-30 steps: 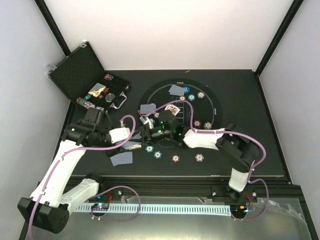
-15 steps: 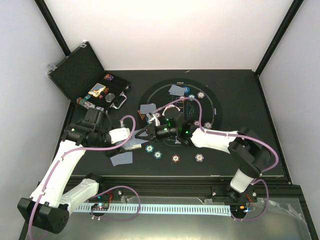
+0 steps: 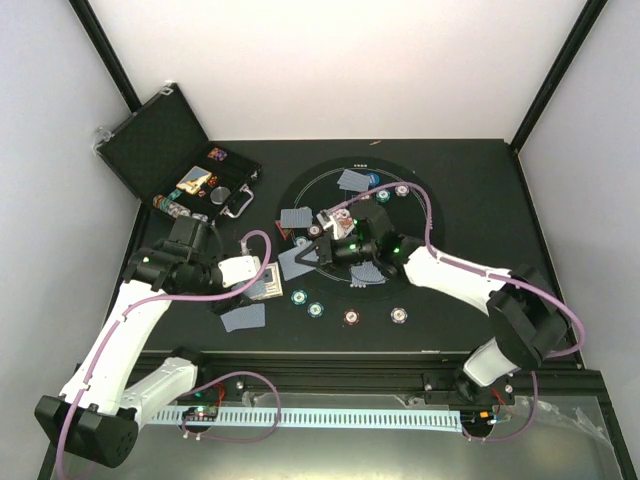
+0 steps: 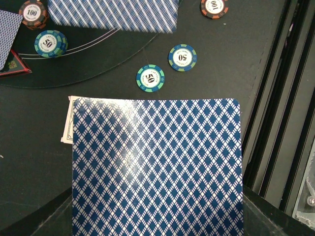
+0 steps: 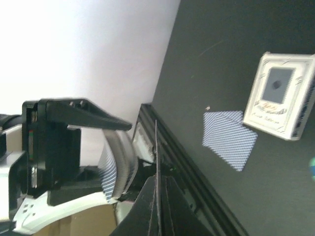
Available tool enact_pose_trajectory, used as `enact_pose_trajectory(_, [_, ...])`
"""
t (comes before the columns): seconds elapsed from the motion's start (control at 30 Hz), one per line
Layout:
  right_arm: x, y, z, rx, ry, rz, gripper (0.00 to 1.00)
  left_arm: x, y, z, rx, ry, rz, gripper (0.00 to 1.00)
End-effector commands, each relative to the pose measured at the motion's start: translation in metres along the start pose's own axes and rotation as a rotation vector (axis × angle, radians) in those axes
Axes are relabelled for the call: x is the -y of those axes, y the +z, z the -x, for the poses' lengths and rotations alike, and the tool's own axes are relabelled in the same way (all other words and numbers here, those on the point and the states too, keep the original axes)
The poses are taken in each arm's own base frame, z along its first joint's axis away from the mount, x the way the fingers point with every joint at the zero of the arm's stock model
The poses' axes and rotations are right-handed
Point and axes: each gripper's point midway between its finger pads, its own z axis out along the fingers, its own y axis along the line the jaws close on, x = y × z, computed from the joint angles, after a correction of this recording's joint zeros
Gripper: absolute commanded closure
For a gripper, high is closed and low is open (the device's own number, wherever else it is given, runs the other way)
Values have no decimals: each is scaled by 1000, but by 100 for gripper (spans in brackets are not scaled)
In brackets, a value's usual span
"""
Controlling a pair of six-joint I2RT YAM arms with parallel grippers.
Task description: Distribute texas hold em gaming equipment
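Observation:
My left gripper (image 3: 258, 283) is shut on a deck of blue-diamond-backed playing cards (image 4: 157, 167), held just above the table left of the round mat (image 3: 440, 215). My right gripper (image 3: 312, 254) is shut on a single card (image 3: 293, 263) at the mat's left rim. That card (image 5: 156, 147) shows edge-on between the right gripper's (image 5: 157, 184) closed fingers. Poker chips lie in a loose row at the mat's near rim: a teal one (image 4: 150, 78), a blue one (image 4: 182, 57) and a brown-red one (image 3: 351, 317). A red triangle marker (image 4: 12, 64) lies on the mat.
The open black case (image 3: 160, 140) stands at the back left with chips inside. Face-down cards (image 3: 352, 180) and more chips (image 3: 401, 190) lie on the mat. Two overlapping loose cards (image 3: 243, 318) and a white card box (image 5: 283, 96) lie near the left gripper. A metal rail runs along the near edge.
The right gripper closed on a card at the deck and drew it back toward the mat. Its elbow swung right. The left arm held still.

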Motion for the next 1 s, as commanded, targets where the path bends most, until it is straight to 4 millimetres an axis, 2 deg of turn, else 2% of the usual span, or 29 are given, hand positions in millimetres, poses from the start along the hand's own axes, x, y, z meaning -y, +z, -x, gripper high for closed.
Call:
enact_pose_trajectory(0.0, [7, -28, 24, 25, -80, -97, 99, -2, -9, 14, 52, 30, 18, 98])
enact_pose_trajectory(0.03, [17, -34, 32, 32, -125, -154, 99, -2, -9, 14, 52, 30, 19, 99])
enact_pose_trajectory(0.07, [25, -43, 50, 59, -164, -235, 99, -2, -10, 14, 53, 29, 19, 98])
enact_pose_trajectory(0.27, [128, -107, 116, 74, -343, -1010, 99, -2, -10, 13, 45, 27, 20, 99])
enact_pose_trajectory(0.37, [158, -129, 150, 77, -429, -1293, 99, -3, -9, 11, 38, 27, 21, 98])
enact_pose_trajectory(0.53, [187, -140, 186, 57, -573, -1573, 99, -3, -9, 11, 35, 22, 22, 98])
enact_pose_trajectory(0.63, [200, -140, 195, 25, -676, -1700, 99, -4, -8, 11, 31, 21, 21, 98])
enact_pose_trajectory(0.7, [213, -136, 194, -18, -724, -1752, 99, -5, -8, 11, 31, 22, 23, 98])
enact_pose_trajectory(0.87, [243, -118, 176, -127, -782, -1781, 99, -6, -8, 10, 26, 21, 26, 98])
enact_pose_trajectory(0.97, [255, -106, 164, -153, -784, -1750, 93, -6, -8, 10, 25, 23, 29, 98])
